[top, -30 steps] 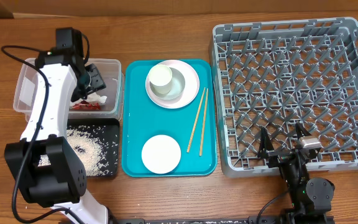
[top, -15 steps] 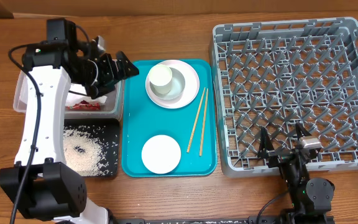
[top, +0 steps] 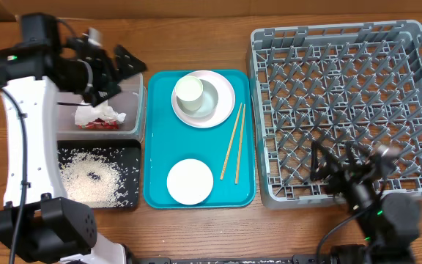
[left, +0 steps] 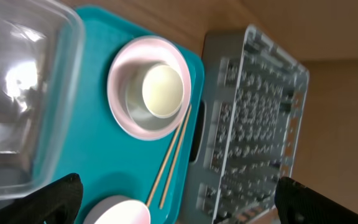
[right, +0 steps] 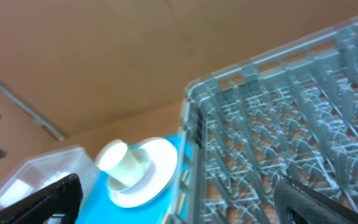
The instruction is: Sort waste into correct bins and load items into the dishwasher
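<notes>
Fingers (left: 55,196) of your left gripper (top: 121,67) are spread wide and hold nothing, at the clear tub's (top: 139,110) far corner. The crumpled napkin (top: 97,114) and red sauce packet (top: 100,125) lie in it just beside them, and the rice (top: 90,180) lies in the black tray (top: 68,150) beyond. Your right gripper (top: 337,165) is likewise released and empty, above the grey dish rack's (top: 343,95) near rim. Ahead of the left fingers the cup (top: 190,92) sits on the pinkish-white plate (top: 222,88). Pinch it off-centre and you may tip it or drag the plate. The chopsticks (top: 233,143) lie flat and thin, so they could slip. No brand, label or writing is readable.
</notes>
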You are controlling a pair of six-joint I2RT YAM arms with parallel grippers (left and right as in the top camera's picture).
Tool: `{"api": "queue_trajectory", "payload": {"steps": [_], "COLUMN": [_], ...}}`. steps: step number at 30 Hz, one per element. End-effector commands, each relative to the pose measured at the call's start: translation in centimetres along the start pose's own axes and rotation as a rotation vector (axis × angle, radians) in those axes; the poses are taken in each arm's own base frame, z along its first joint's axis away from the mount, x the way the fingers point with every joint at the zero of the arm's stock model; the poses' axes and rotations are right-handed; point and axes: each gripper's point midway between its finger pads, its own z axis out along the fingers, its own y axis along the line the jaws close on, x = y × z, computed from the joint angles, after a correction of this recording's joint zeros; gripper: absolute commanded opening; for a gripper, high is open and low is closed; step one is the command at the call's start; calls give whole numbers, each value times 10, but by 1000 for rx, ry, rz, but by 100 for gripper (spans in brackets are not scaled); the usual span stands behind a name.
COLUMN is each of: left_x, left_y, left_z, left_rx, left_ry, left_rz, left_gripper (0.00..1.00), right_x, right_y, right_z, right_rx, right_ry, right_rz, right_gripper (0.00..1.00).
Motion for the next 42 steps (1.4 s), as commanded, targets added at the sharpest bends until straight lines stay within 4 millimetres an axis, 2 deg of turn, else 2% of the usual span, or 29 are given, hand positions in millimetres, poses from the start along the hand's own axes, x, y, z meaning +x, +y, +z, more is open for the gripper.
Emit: {"api": "queue_trajectory", "payload": {"steps": [1, 4, 5, 7, 11, 16, 17, 19, 22, 25, 29, 32, 33, 36, 38, 41, 42], "left_x": [-18, -24, -27, -29, -34, -37, -38, -38, -38, -38, -38, -38, -38, -38, -38, -38, -38], "left_y": [8, 30, 40, 51, 76, 98, 100, 102, 102, 102, 102, 102, 102, 102, 102, 102, 102], "left_z": [-29, -40, -44, -46, -52, -61, -63, -63, -63, -63, -63, -63, -63, -63, -63, -63, -63], "left_rx": [17, -36, -75, -134, -285, -420, -436, -446, -446, -446, -446, -446, -446, -446, -446, -446, -446], "left_ry": [-88, -121, -136, -154, -194, -231, -235, -238, -238, -238, -238, -238, -238, -238, -238, -238, -238], "left_rz": [-58, -103, -120, -124, -129, -136, -136, -137, -137, -137, -137, -137, -137, -137, -137, -137, -137], "left_gripper": [100, 100, 100, 100, 100, 100, 100, 100, 100, 100, 100, 100, 100, 100, 100, 100, 100], "right_x": [-40, -46, -42, -33, 6, 55, 62, 80, 103, 115, 94, 61, 45, 30, 34, 59, 69], "right_y": [55, 84, 100, 117, 167, 224, 229, 222, 195, 207, 212, 213, 215, 217, 215, 205, 204], "right_z": [22, 46, 67, 89, 133, 172, 177, 200, 232, 238, 241, 239, 238, 233, 234, 236, 238], "right_rx": [-156, -236, -246, -256, -356, -526, -534, -423, -181, -224, -208, -185, -181, -176, -160, -131, -132], "right_ry": [190, 409, 556, 666, 814, 819, 815, 767, 665, 653, 617, 609, 607, 627, 656, 733, 758], "right_rz": [59, 132, 173, 184, 130, 38, 25, -31, -188, -245, -249, -262, -268, -298, -308, -317, -318], "right_gripper": [100, 100, 100, 100, 100, 100, 100, 100, 100, 100, 100, 100, 100, 100, 100, 100, 96]}}
